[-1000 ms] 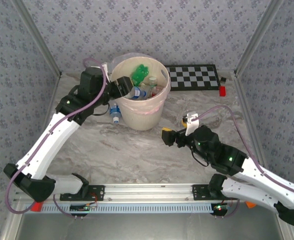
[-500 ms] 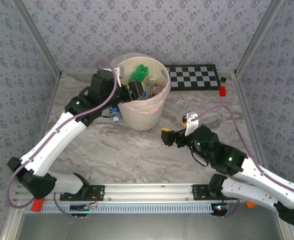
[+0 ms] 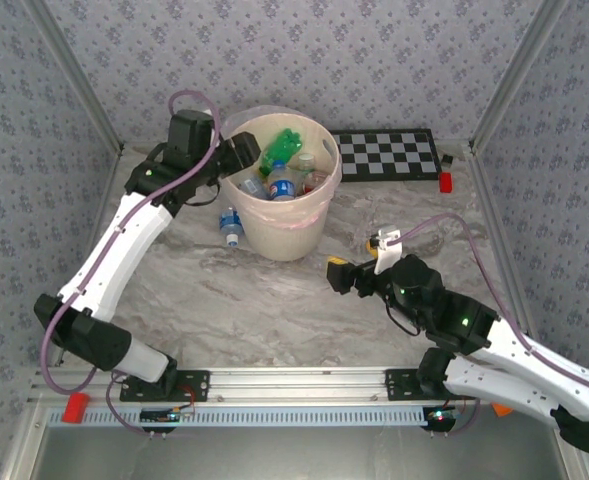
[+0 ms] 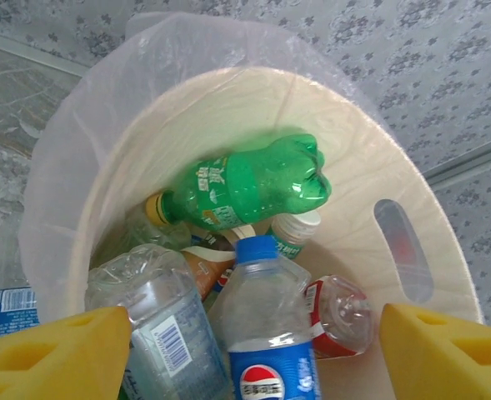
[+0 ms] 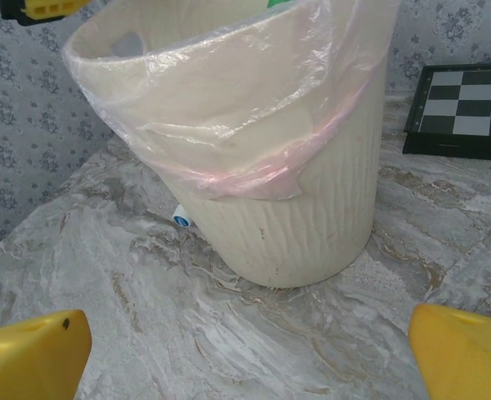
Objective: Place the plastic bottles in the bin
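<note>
The bin (image 3: 292,232), a pale peach-cream bucket with a clear liner, stands at the back middle of the table. In it lie several plastic bottles: a green one (image 4: 245,187), a clear blue-labelled one (image 4: 266,333), a clear one with a barcode (image 4: 157,333) and a red-labelled one (image 4: 341,312). My left gripper (image 3: 242,152) hovers open at the bin's left rim, its yellow fingertips (image 4: 53,354) wide apart above the bottles. One more clear bottle (image 3: 231,225) lies on the table against the bin's left side; its blue cap (image 5: 181,219) peeks out. My right gripper (image 3: 339,272) is open, well above the table, right of the bin.
A black-and-white checkerboard (image 3: 386,153) lies behind the bin to the right, with a small red block (image 3: 445,181) at its far end. Marbled tabletop (image 5: 228,333) stretches between my right gripper and the bin. Patterned walls close in the back and sides.
The left gripper swung in over the bin, then drew back to its left rim; a blue-labelled bottle now lies inside. The right arm hardly moved.
</note>
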